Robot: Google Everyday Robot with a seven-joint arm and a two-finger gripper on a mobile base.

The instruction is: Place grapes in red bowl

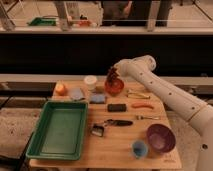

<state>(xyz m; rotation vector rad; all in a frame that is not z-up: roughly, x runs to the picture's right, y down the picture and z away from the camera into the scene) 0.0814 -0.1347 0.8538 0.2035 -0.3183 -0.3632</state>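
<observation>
Gripper [114, 74] over far desk [120, 150] edge, jaws releasing dark reddish-purple knobbly grape bunch [113, 77] just above small round red-orange bowl [114, 88]; transport done, release under way

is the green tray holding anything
No, the green tray shows only its bare bottom; the gripper is releasing the grapes above the red bowl.

Warm, dim light falls from above onto the wooden table [150, 145], brightest along the white arm [170, 95]. The far wall is a black band, with a brighter floor beyond. Soft shadows sit under the gripper [113, 75], which is over the red bowl [114, 88]. Everything looks blurred, perhaps worst at the edges.
</observation>
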